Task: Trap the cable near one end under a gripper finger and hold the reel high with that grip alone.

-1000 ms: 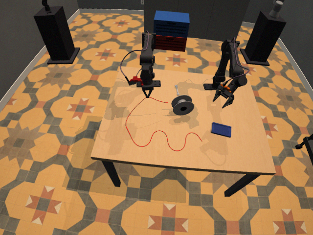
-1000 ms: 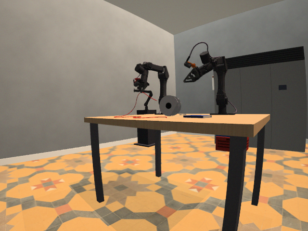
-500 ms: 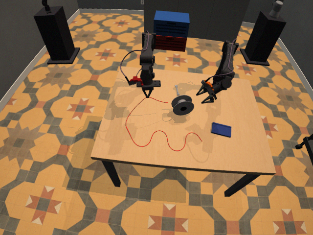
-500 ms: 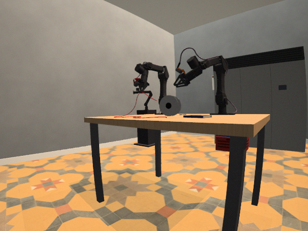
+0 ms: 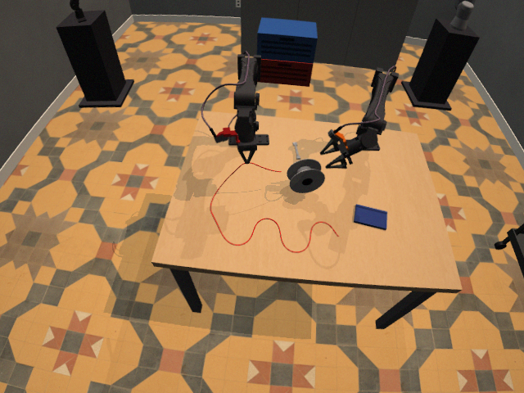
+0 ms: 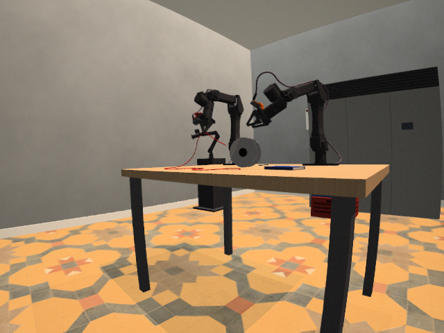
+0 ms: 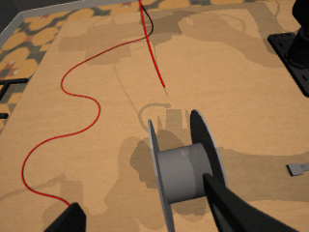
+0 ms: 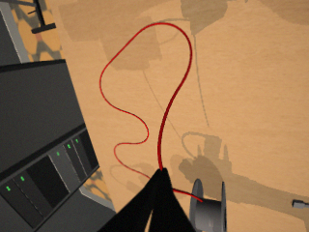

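Note:
A grey reel [image 5: 305, 175] [image 6: 245, 152] [image 7: 181, 174] [image 8: 208, 208] stands on its flanges near the middle of the table [image 5: 402, 254]. A thin red cable [image 5: 270, 219] [image 6: 189, 152] [image 7: 87, 94] [image 8: 166, 111] snakes over the table. My right gripper [image 5: 246, 160] [image 6: 199, 134] [image 8: 163, 173] is shut on the cable near one end and holds that part above the table; the short free end points toward the reel. My left gripper [image 5: 332, 157] [image 6: 254, 123] [image 7: 141, 195] is open and empty. It hovers just right of and above the reel, apart from it.
A flat blue pad [image 5: 370, 216] [image 6: 283, 167] lies right of the reel. A small grey piece [image 5: 296, 149] [image 7: 296, 168] [image 8: 299, 204] lies behind the reel. A blue and red cabinet [image 5: 286, 51] and two black pillars [image 5: 95, 55] [image 5: 440, 63] stand off the table.

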You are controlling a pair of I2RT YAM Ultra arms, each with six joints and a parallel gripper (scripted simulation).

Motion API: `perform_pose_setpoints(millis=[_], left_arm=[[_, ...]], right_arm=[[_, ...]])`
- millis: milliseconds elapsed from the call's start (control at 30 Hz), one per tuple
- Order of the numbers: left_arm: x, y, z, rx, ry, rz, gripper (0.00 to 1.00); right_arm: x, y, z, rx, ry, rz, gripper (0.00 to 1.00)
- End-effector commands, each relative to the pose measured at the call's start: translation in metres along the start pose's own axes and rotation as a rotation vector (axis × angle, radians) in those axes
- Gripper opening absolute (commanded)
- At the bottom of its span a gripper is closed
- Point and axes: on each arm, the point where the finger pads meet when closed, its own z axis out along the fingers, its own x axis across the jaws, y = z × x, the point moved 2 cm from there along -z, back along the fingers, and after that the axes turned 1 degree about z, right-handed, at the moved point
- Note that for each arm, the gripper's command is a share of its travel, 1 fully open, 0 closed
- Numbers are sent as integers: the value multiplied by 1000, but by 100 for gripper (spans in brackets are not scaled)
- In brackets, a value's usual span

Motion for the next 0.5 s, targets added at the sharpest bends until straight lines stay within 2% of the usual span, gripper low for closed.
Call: perform_pose_setpoints(millis=[0,200,333,400,467], left_arm=[[-6,10,1,-11,-34,17,75],[-5,8,1,-9,-34,13,75],[-8,-1,5,3,-44,-4,75],[-13,-16,10,21,-61,-31,75],[-9,-14,13,5,-48,-6,75]], right_arm=[[8,-4,-10,-9,26,-26,0],[8,-4,-11,-9,26,-24,0],[8,-3,-11,-10,27,-20,0],[8,-2,-11,-11,27,-19,0],[8,-1,-11,-12,27,-18,0]])
